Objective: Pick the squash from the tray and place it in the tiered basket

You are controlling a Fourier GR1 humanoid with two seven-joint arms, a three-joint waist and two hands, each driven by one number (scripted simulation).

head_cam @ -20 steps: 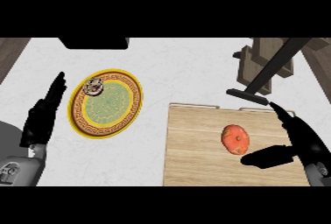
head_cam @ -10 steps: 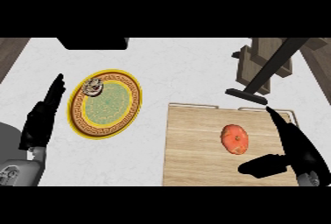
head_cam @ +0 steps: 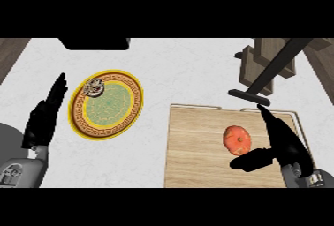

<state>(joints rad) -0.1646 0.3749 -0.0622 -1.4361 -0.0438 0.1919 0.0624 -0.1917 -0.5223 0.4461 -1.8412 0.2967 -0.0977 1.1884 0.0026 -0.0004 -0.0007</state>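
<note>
Nearest to the robot, the right hand (head_cam: 282, 140) sits over the wooden tray (head_cam: 195, 150), fingers stretched straight up the tray's right side and the thumb reaching in low from the side. It is released, holding nothing. The orange squash (head_cam: 237, 139) lies on the tray just inside that hand, between the fingers and the thumb, with the thumb's tip right at its lower edge; whether they touch I cannot tell.

Over at the left, the left hand (head_cam: 44, 115) rests on the white counter (head_cam: 189, 75), fingers straight and relaxed, beside a yellow-rimmed green plate (head_cam: 108, 106) that carries a small round item (head_cam: 94, 88) near its top edge.

Further back, beyond the tray, a dark stand (head_cam: 267, 75) rises at a slant from a black foot, with brown wooden shelves behind it; I take this for the tiered basket.

The risk I see: the squash looks round and smooth, so if the fingers and thumb close off-centre it could roll away across the tray. Later, the slanted post stands between tray and shelves, and a lifted hand could knock it.
</note>
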